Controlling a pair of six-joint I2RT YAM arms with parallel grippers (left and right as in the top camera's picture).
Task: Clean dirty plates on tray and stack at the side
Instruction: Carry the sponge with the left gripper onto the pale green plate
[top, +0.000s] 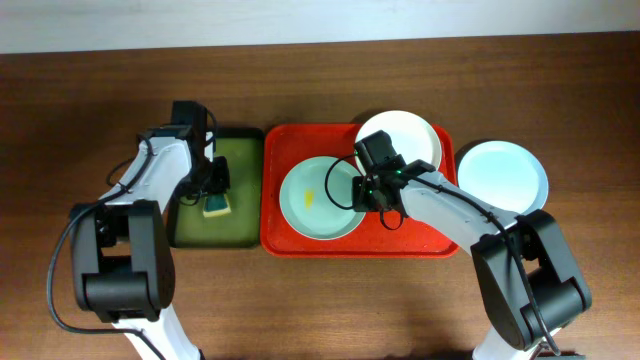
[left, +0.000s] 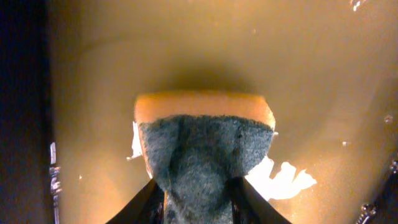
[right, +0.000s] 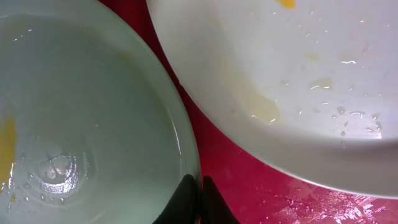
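The red tray (top: 420, 238) holds a pale green plate (top: 310, 200) with a yellow smear and a white plate (top: 410, 135) leaning on the tray's far rim. A pale blue plate (top: 503, 175) lies on the table right of the tray. My right gripper (top: 368, 195) is shut on the green plate's right rim (right: 189, 149); the white plate (right: 298, 81) shows beside it. My left gripper (top: 215, 190) is shut on a sponge (left: 202, 146), yellow with a grey-green scrub face, over the dark green tray (top: 195, 230).
The dark green tray lies just left of the red tray, its floor (left: 311, 74) wet. The bare wooden table (top: 330, 300) runs along the front. Both arms' bases stand at the near edge.
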